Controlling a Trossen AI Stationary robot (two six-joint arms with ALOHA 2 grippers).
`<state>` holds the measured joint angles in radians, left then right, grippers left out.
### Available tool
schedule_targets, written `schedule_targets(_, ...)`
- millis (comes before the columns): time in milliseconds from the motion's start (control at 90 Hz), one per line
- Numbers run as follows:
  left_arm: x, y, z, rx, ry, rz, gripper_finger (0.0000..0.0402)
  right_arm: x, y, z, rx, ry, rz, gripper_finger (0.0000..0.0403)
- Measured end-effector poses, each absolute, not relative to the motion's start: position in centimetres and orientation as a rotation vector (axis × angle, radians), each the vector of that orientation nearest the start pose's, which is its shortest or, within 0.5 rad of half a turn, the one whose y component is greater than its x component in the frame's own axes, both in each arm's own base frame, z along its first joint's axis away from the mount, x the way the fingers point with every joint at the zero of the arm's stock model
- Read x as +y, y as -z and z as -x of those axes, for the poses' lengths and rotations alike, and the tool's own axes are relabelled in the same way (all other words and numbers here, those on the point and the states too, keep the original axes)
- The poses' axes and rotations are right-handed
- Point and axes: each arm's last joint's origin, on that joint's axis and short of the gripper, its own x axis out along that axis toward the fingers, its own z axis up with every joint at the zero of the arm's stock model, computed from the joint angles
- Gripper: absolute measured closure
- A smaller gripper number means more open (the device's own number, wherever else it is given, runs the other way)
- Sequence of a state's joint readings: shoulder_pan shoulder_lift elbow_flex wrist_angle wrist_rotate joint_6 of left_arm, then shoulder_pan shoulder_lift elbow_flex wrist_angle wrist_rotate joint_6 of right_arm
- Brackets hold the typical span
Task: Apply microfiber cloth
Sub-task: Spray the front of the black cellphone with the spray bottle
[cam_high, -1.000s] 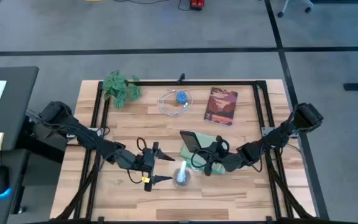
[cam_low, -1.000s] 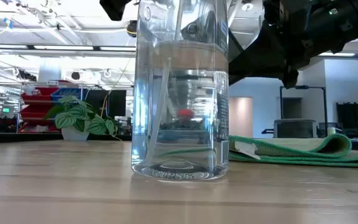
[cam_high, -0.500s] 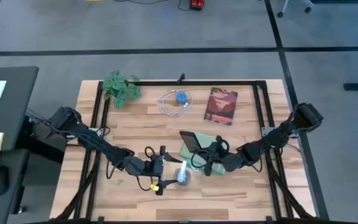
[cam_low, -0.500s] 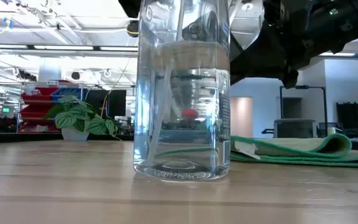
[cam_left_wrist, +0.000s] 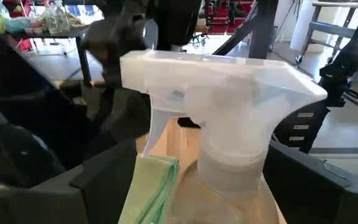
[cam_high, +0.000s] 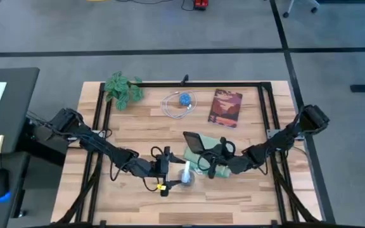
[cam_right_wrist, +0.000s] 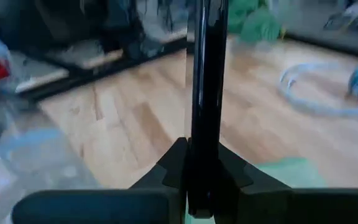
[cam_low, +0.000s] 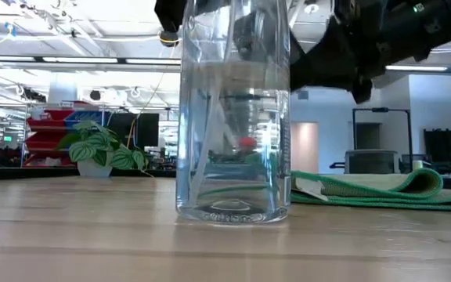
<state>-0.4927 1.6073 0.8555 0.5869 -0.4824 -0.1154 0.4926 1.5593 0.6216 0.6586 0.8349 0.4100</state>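
Note:
A clear spray bottle (cam_high: 185, 177) with a white trigger head (cam_left_wrist: 222, 93) stands upright near the table's front middle. My left gripper (cam_high: 173, 172) reaches it from the left, open, with one finger on each side of its neck (cam_left_wrist: 229, 168). The pale mint microfiber cloth (cam_high: 191, 156) lies folded on the table just behind the bottle (cam_low: 366, 188). Over the cloth, my right gripper (cam_high: 209, 158) is shut on a black phone (cam_high: 194, 142). My left gripper has its fingers close on both sides of the bottle's neck, level, from the table's left. I cannot tell whether either finger touches it. My right gripper pinches the phone's lower end (cam_right_wrist: 204, 155) between its two fingers, from the table's right. The phone stands on edge above the cloth (cam_right_wrist: 284, 171).
At the far side stand a leafy plant (cam_high: 122, 88), a blue ball in a white cable loop (cam_high: 182, 101) and a brown book (cam_high: 225, 107). A black frame rail (cam_high: 170, 83) runs round the tabletop. Bare wood lies at the front left (cam_high: 119, 196).
My left gripper has gone toward the table's right edge, up to the spray bottle, so that its open fingers now stand on either side of it. The bottle has slid a little along the table and stays upright.

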Motion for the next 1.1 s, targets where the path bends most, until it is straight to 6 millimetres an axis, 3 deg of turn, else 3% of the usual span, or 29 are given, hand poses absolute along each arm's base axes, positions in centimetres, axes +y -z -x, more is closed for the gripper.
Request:
schedule_targets(633,-14.95,-22.97,-30.82,0.136,0.029,0.044,0.0095,12.12,-18.83,-27.08,0.097,0.360,-0.213,0.0373)
schedule_targets(1100,-14.92,-22.83,-30.81,0.150,0.031,0.023,0.0238,12.13,-18.84,-27.07,0.097,0.359,-0.216,0.0374)
